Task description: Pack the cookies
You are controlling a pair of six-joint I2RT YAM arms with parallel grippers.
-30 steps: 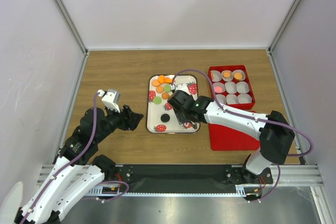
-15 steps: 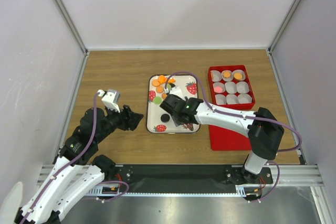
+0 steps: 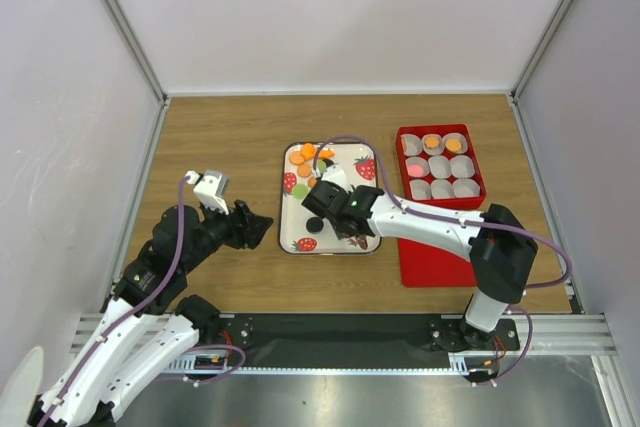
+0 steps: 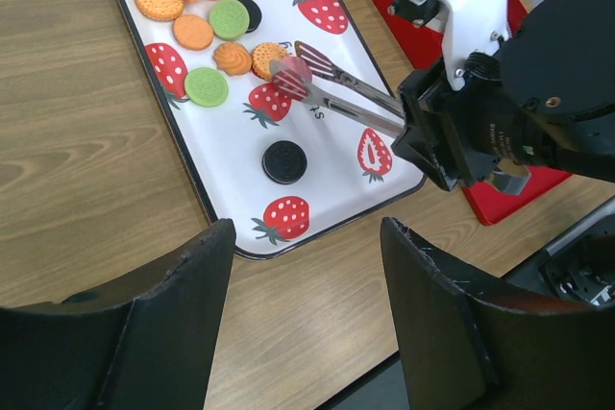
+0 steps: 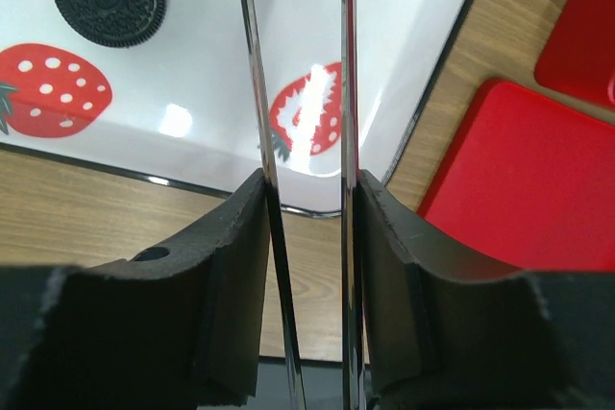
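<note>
1. My left gripper (image 4: pixel 306 266) hovers just off the tray's (image 4: pixel 322 189) left side, fingers apart.
2. My right gripper (image 5: pixel 307 199) is clamped on tongs (image 4: pixel 351 98) at the tray's near-right corner.
3. The tongs pinch a pink cookie (image 4: pixel 296 71) over the tray's middle; the other cookies (image 4: pixel 207 31) lie at its far end.
</note>
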